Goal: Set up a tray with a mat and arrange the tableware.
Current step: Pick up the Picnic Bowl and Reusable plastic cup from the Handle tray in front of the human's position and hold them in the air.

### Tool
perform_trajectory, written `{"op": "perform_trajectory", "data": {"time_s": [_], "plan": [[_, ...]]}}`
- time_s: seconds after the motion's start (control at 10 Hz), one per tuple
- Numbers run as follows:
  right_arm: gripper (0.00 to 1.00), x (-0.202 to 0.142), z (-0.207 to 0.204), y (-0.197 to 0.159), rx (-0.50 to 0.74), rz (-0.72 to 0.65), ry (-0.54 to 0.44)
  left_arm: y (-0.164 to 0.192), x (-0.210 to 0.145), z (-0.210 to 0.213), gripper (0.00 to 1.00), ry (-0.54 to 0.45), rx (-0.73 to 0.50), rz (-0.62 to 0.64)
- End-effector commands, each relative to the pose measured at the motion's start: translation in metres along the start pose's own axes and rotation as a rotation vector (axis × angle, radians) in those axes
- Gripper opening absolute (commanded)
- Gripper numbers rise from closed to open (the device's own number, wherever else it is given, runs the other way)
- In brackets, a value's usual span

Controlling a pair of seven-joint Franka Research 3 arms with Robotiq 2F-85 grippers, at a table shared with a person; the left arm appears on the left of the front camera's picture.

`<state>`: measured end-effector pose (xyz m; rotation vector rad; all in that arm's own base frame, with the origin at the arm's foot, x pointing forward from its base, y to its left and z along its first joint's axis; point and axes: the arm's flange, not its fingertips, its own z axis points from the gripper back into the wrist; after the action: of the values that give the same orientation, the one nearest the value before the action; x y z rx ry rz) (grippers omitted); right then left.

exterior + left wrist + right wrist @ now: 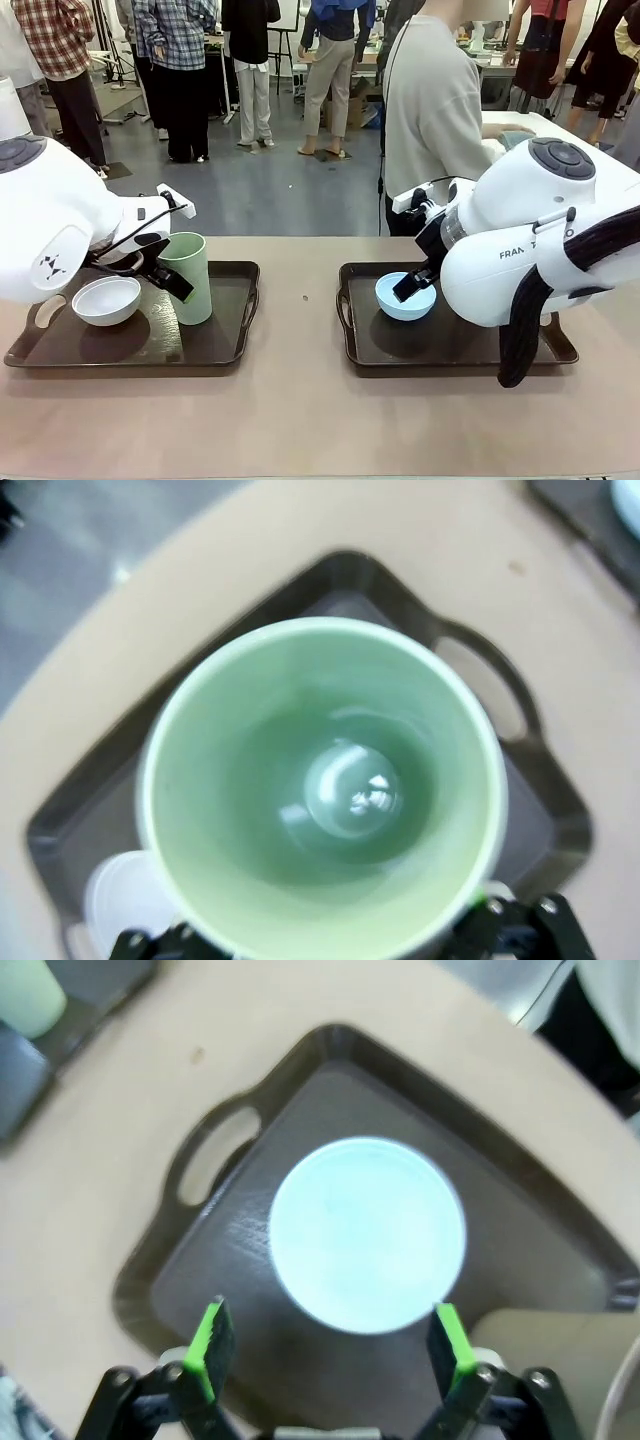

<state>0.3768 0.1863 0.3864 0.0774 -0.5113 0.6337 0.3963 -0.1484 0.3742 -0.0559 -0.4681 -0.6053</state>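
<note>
Tableware stands on two dark trays side by side on the tan table (300, 420). The pale green tumbler (186, 277) stands upright on the left tray (225, 312), and the white bowl (106, 300) sits at its 9 o'clock on the same tray, close by but apart from it. The left gripper (176, 282) is down at the tumbler with its jaws spread wide; in the left wrist view the tumbler's open mouth lies between the two black fingers (515, 925), which flank its rim at the 5 and 7 o'clock corners of the picture. Whether the pads touch the wall I cannot tell. The light blue bowl (368, 1232) rests on the right tray (480, 350), toward that tray's 9 o'clock end, next to its cut-out handle. The right gripper (330, 1335) hangs over the bowl with its jaws wide apart, holding nothing; in the right wrist view its green pads (210, 1335) stand at the bowl's 7 and 5 o'clock, clear of the rim. A strip of bare table separates the two trays. At the right tray's 12 o'clock, beyond the table's far edge, a person (435, 110) in a light grey top stands turned away from the table.
</note>
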Motion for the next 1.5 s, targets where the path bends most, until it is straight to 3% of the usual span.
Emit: {"op": "perform_trajectory", "data": {"time_s": [0.0, 0.2, 0.3, 0.5, 0.6, 0.7, 0.8, 1.1, 1.2, 1.4], "plan": [[1.0, -0.026, 0.041, 0.019, 0.041, -0.17, 0.181, -0.015, -0.051, 0.052, 1.0, 0.136, -0.128, 0.0], [1.0, -0.074, 0.075, 0.035, -0.011, -0.223, 0.322, -0.029, -0.081, 0.084, 1.0, 0.195, -0.148, 0.064], [1.0, -0.099, 0.089, 0.044, -0.04, -0.252, 0.388, -0.037, -0.094, 0.101, 1.0, 0.238, -0.097, 0.112], [1.0, -0.151, 0.096, 0.06, -0.047, -0.294, 0.526, -0.054, -0.125, 0.116, 1.0, 0.265, -0.065, 0.214], [1.0, -0.16, 0.091, 0.062, -0.04, -0.307, 0.531, -0.061, -0.133, 0.119, 1.0, 0.291, -0.066, 0.247], [1.0, -0.153, 0.082, 0.058, -0.1, -0.267, 0.546, -0.067, -0.133, 0.125, 1.0, 0.293, -0.034, 0.239], [1.0, -0.068, 0.11, 0.048, -0.058, -0.282, 0.54, -0.029, -0.043, 0.138, 1.0, 0.284, -0.084, 0.199], [1.0, -0.068, 0.11, 0.048, -0.058, -0.282, 0.54, -0.038, -0.047, 0.15, 1.0, 0.293, -0.069, 0.211], [1.0, -0.071, 0.115, 0.05, -0.071, -0.276, 0.552, -0.018, -0.044, 0.142, 1.0, 0.299, -0.095, 0.225], [1.0, -0.091, 0.155, -0.008, 0.057, -0.435, 0.444, 0.019, -0.062, 0.17, 1.0, 0.206, -0.214, 0.318]]}}
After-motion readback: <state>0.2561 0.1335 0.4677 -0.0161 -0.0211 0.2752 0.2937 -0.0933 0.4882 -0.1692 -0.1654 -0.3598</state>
